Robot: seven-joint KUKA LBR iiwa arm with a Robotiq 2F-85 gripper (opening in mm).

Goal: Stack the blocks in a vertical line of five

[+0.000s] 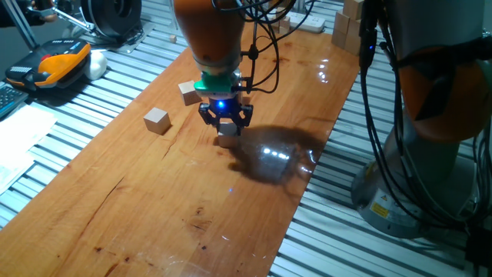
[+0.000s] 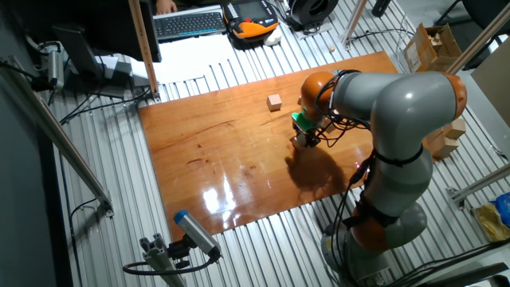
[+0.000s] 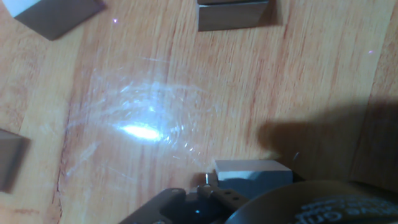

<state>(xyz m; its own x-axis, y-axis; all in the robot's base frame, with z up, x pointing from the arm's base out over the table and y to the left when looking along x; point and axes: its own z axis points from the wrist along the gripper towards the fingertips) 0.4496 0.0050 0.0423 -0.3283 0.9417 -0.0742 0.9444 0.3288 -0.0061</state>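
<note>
A small tan block (image 1: 227,140) rests on the wooden table right under my gripper (image 1: 226,129), whose dark fingers reach down on both sides of it. In the hand view this block (image 3: 253,176) shows at the bottom edge against the gripper body, and the fingertips are hidden. Whether the fingers press on it is unclear. Two more blocks lie to the left, one (image 1: 157,120) nearer and one (image 1: 189,92) farther back. The hand view shows further blocks at the top left (image 3: 56,15), top middle (image 3: 233,14) and left edge (image 3: 9,158). None of these blocks are stacked.
The table (image 1: 154,208) is a long wooden board on a slatted metal surface. Larger pale wooden blocks (image 1: 350,27) and a white power strip (image 1: 307,19) sit at its far end. The grey robot base (image 1: 430,115) stands to the right. A keyboard (image 2: 191,24) lies beyond the table.
</note>
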